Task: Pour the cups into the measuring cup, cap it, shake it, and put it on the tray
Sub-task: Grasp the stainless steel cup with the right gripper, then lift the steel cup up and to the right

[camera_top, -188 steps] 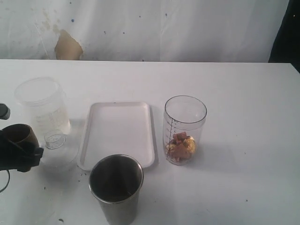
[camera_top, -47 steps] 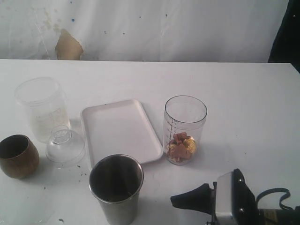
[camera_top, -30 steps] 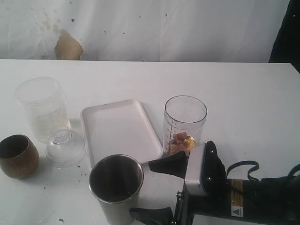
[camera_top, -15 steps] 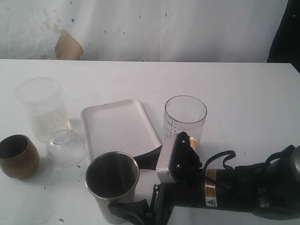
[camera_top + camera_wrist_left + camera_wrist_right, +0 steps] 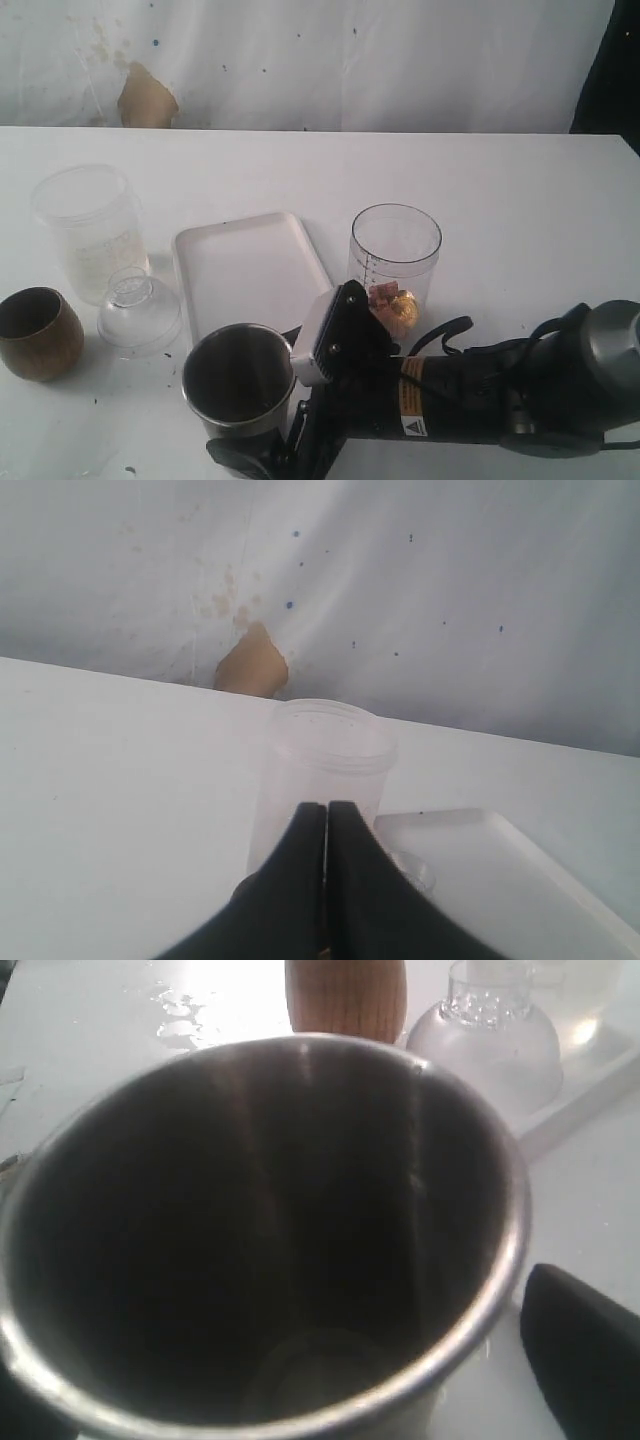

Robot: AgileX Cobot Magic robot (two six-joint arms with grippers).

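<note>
Right pincer stands wide, jaws straddling the steel tumbler, which sits upright just off the tray's near end. I judge it is placed to close on the wall for pouring into the measuring cup beside the tray. Its arm lies low and level over the surface.

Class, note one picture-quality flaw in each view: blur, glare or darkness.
Exterior view: the white tray is faint against the table. Left wrist view: the shut left hand is blurred. Right wrist view: the steel tumbler is dark inside.
</note>
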